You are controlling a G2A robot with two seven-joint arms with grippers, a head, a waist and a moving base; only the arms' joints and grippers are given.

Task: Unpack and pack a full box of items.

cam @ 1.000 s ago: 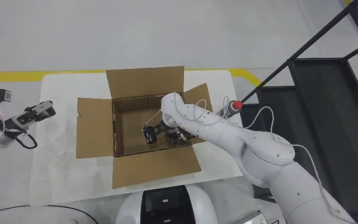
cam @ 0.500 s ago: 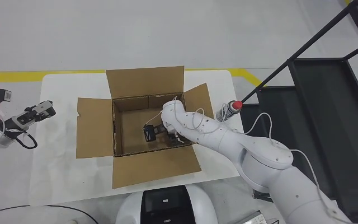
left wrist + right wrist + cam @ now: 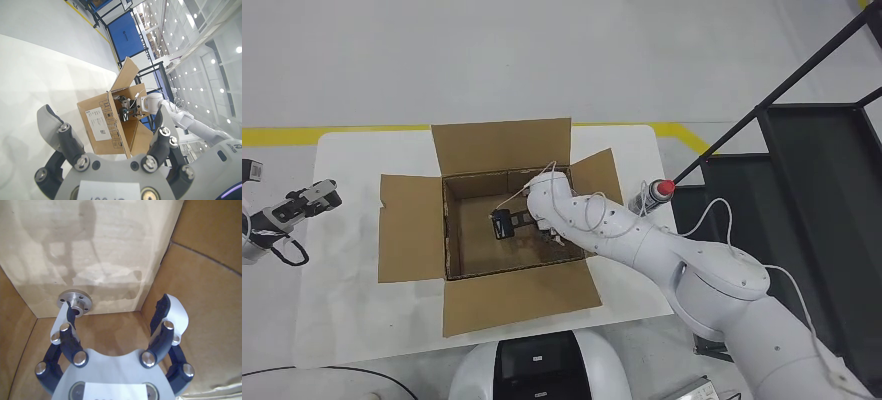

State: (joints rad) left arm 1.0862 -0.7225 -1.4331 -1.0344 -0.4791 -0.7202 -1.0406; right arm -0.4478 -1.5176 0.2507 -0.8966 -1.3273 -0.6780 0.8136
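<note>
On white worktop (image 3: 352,300): open cardboard box (image 3: 412,240), flaps splayed. Down inside box, right pincer (image 3: 115,306), fingers apart, empty. At worktop's left edge, well apart from box, left pincer (image 3: 104,113), likewise apart. On box floor against a wall, metal flange (image 3: 83,300), partly behind one right fingertip.

The box (image 3: 500,150) sits in the middle of the table (image 3: 352,300), flaps spread to all four sides, with a can (image 3: 652,197) standing to its right near the table's edge. My right gripper (image 3: 115,308) hangs inside the box, a flange (image 3: 74,300) on the floor before it at the foot of a wall. My left gripper (image 3: 322,193) is well apart, at the table's left edge.
</note>
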